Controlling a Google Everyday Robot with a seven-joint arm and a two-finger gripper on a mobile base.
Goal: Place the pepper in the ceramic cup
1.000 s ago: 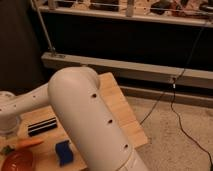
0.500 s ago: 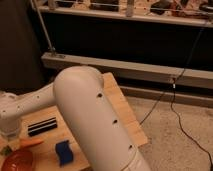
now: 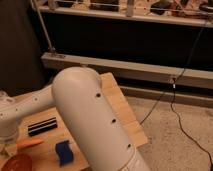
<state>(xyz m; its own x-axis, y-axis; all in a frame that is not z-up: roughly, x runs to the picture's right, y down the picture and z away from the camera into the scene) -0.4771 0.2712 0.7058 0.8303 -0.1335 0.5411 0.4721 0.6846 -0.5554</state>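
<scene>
Robot arm: a large, smooth white cylindrical arm fills the centre and lower middle of the frame. A thinner white link is seen running from it to the left edge.
Table: a light wooden tabletop occupies the lower left. Its far corner is seen just right of the arm's rounded elbow, and much of it is covered by the arm.
Floor: a speckled grey floor is seen at the lower right.
Rail: a long grey metal beam is set across the middle of the frame against a dark background.
Bar: a flat black rectangular bar with a pale stripe along it lies on the table at centre left.
Bowl: a shallow reddish-brown bowl is cut off by the bottom left corner.
Sponge: a blue rectangular sponge lies on the table, just beside the arm's left flank.
Pepper: the slim orange pepper lies flat on the wood at lower left, between the black bar and the bowl, with one end pointed toward the gripper.
Gripper: the gripper is lowered at the left edge, just beside the pepper. Its jaws are set wide apart, and nothing is seen held in them.
</scene>
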